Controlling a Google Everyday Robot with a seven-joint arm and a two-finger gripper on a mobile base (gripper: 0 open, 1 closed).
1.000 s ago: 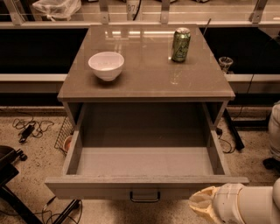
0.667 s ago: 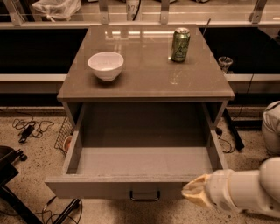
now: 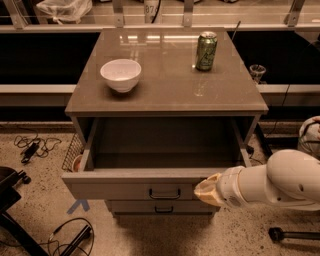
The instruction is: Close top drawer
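The top drawer point(image 3: 125, 189) hangs partly open on the near side. The gripper point(image 3: 206, 190) sits against its front panel, just right of the handle point(image 3: 164, 194); it is closed. Most of the push remains.

Only readable bit is a partial "87" on the white thing point(image 3: 150, 7) at the back, can't make out the green can point(image 3: 205, 51) label, and the claw point(image 3: 206, 190) is against the top drawer point(image 3: 125, 190) front, right side.
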